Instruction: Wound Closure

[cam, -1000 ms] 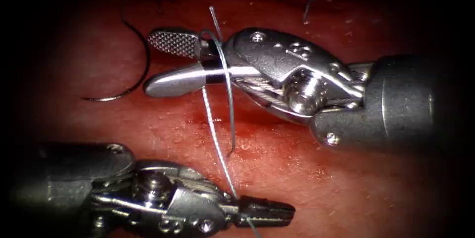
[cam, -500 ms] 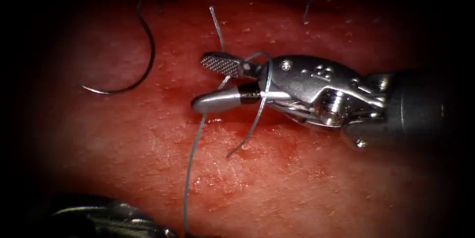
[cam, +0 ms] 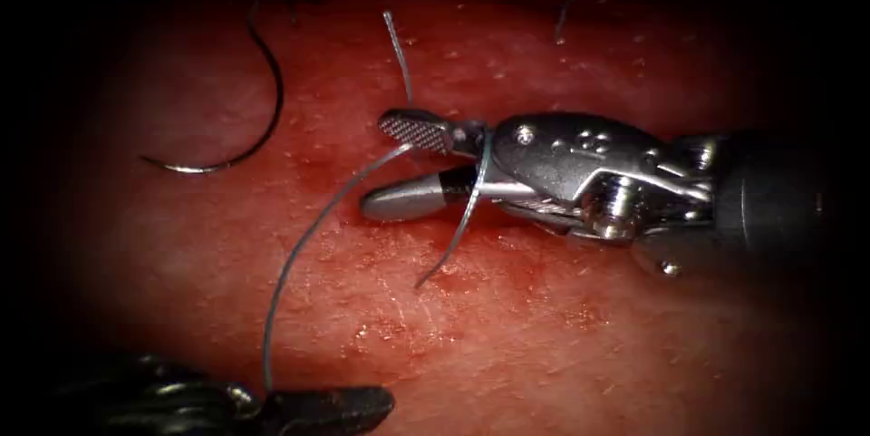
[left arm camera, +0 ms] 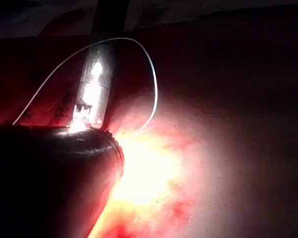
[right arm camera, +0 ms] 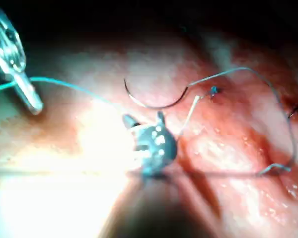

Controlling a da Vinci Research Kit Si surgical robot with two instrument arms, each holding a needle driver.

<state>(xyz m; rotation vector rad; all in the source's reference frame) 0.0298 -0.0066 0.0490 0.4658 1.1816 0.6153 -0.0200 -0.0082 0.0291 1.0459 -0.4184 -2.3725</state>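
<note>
The right tool (cam: pixel 412 164) is seen in the endoscope view with its jaws apart, over the middle of the tissue (cam: pixel 544 345). The thread (cam: pixel 304 246) is looped around the base of these jaws and is not clamped by them; one strand runs down to the tissue just below the tool, and a longer strand curves down and to the left to the left tool (cam: pixel 362 400). The left tool's jaws are closed on that strand. The needle (cam: pixel 258 96) is held by neither tool; it lies loose on the tissue, well to the left of the right tool, and is not seen passing into the tissue. A cut end of thread (cam: pixel 580 3) lies apart from it, further right.

In the right wrist view, the needle (right arm camera: pixel 154 101) is seen just beyond the right tool's open jaws, and the left tool (right arm camera: pixel 12 59) is seen with the thread (right arm camera: pixel 74 88) leading to it. In the left wrist view, the thread (left arm camera: pixel 144 64) is seen arching past a bright metal shaft (left arm camera: pixel 94 84).
</note>
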